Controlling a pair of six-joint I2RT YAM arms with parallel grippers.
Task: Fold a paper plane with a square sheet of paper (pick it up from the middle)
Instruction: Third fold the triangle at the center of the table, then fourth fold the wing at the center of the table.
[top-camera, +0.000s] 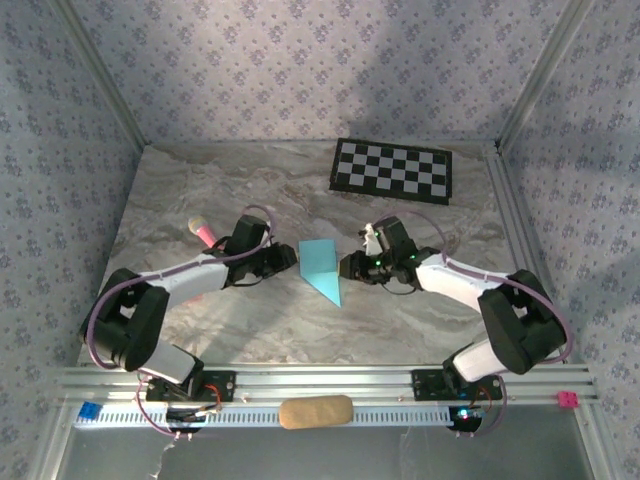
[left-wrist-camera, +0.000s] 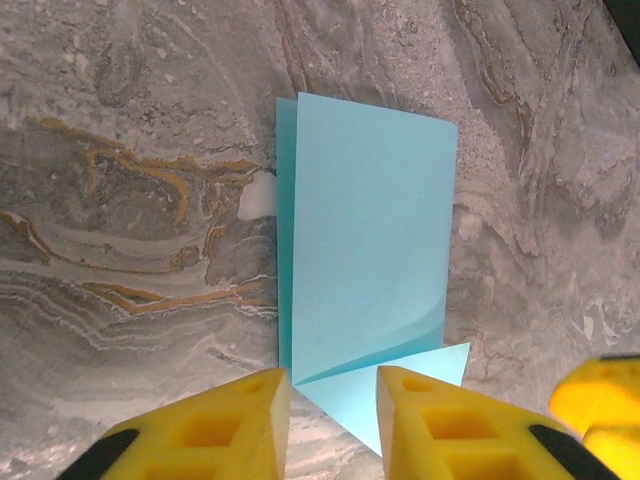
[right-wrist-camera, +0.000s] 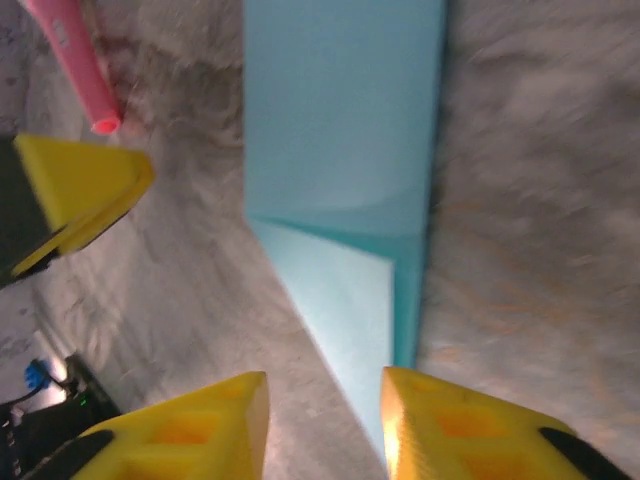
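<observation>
Top view: the partly folded square sheet of paper (top-camera: 322, 268) lies mid-table (top-camera: 250, 180), flanked by left gripper (top-camera: 290, 260) and right gripper (top-camera: 347, 266), probably to work opposite edges. Left wrist: jaws partly apart, straddling a paper corner, gripping nothing. Right wrist: jaws likewise parted at the folded edge, empty.

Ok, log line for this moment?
sheet of paper: partly folded, on table | left gripper: open at its edge | right gripper: open at opposite edge
</observation>
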